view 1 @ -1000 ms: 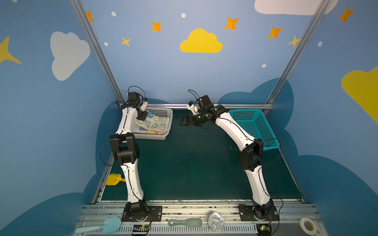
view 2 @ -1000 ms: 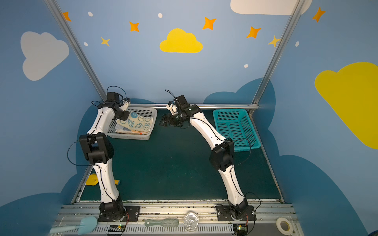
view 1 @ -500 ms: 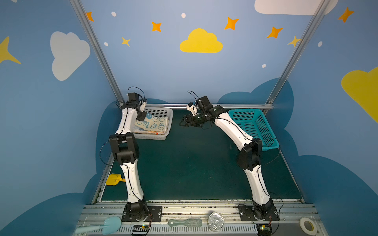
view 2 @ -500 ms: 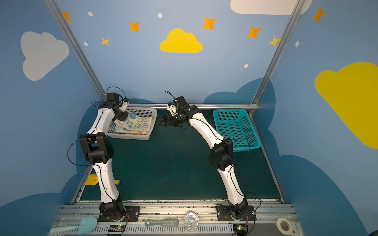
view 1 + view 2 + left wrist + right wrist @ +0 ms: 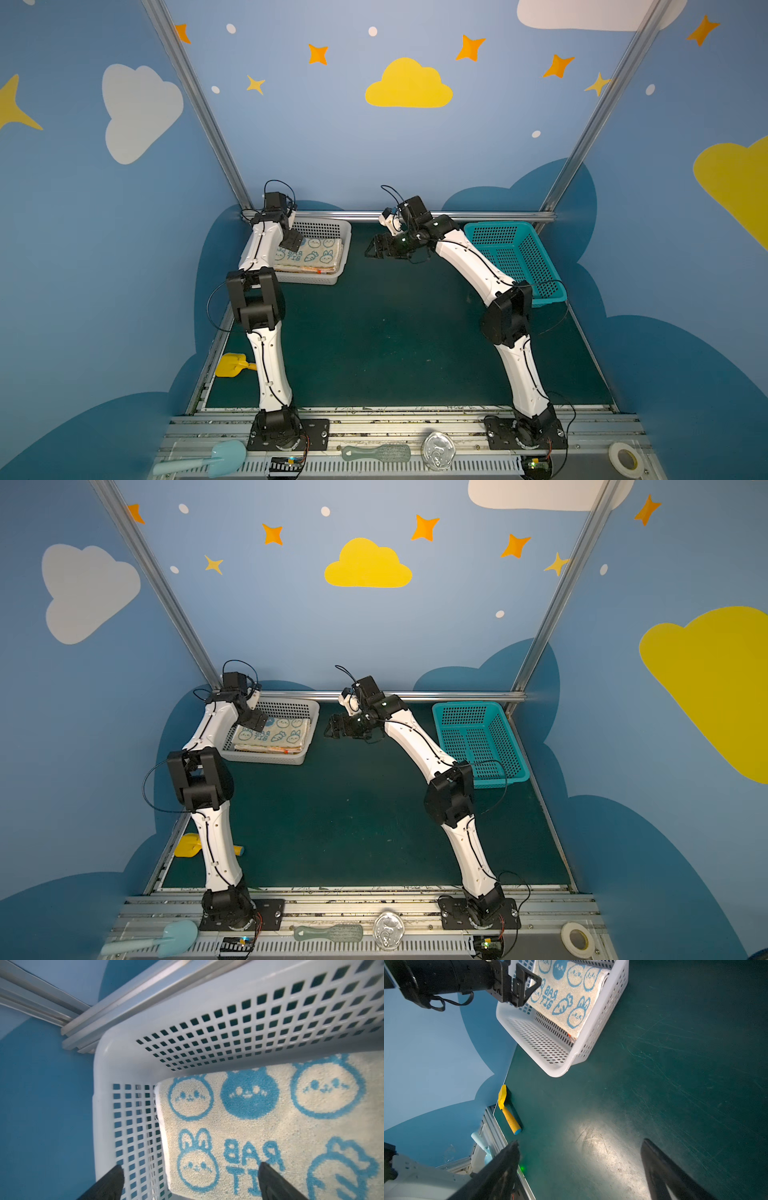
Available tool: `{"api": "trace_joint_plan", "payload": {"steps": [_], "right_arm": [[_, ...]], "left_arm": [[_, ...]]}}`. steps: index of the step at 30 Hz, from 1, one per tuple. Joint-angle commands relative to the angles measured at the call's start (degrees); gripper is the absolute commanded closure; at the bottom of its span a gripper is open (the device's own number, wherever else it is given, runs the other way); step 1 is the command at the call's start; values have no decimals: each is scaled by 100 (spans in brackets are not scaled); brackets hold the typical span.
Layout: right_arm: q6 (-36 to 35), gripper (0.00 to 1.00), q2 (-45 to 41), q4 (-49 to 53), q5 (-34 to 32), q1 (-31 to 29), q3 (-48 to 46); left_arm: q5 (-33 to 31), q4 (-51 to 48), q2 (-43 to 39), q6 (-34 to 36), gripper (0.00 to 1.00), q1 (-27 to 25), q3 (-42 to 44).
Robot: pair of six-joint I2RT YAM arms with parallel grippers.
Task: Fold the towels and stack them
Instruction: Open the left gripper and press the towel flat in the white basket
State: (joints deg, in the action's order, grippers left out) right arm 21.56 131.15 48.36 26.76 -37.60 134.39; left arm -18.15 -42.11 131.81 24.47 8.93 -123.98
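Two grippers show, and both stand with jaws spread and nothing between them. The left gripper (image 5: 190,1168) hovers low over a white perforated plastic basket (image 5: 604,1016), at the corner nearest to the back rail. One finger (image 5: 110,1182) hangs over the basket's side wall, the other over the blue lettering of the folded cream terry towel with blue bunny faces (image 5: 312,252). This towel lies flat inside the white basket. Under its near edge an orange strip of another folded cloth (image 5: 570,1036) shows, so it seems to be the top of a stack. How many cloths lie under it, the views do not tell. The right gripper (image 5: 580,1144) hangs over the dark green table mat (image 5: 395,332), between the white basket and a teal perforated basket (image 5: 536,266), well apart from the towel.

The step in hand is probably the letting go of the stack. To do it well, the left gripper should rise straight up first, jaws wide, and go sideways only when the fingertips are above the rim. The terry loops can catch a pad, and a slanting exit may drag the corner or knock the thin wall. The right arm had better wait where it is.
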Motion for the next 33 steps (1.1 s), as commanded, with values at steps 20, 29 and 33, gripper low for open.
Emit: {"api": "trace_joint_plan", "payload": {"steps": [20,29,33], "right_arm": [[36,9,-1137,-808,65,466,-1836],[85,9,-1283,-868,98,503,-2048],[25,9,-1373,-735,22,526,-1942]], "left_arm": [[2796,-563,767,-3012,1,-290,-723],[2588,-1774,1588,-2989,1,-330,-1837],[2654,-1506,1215,-2937,1,-348,-1752]]}}
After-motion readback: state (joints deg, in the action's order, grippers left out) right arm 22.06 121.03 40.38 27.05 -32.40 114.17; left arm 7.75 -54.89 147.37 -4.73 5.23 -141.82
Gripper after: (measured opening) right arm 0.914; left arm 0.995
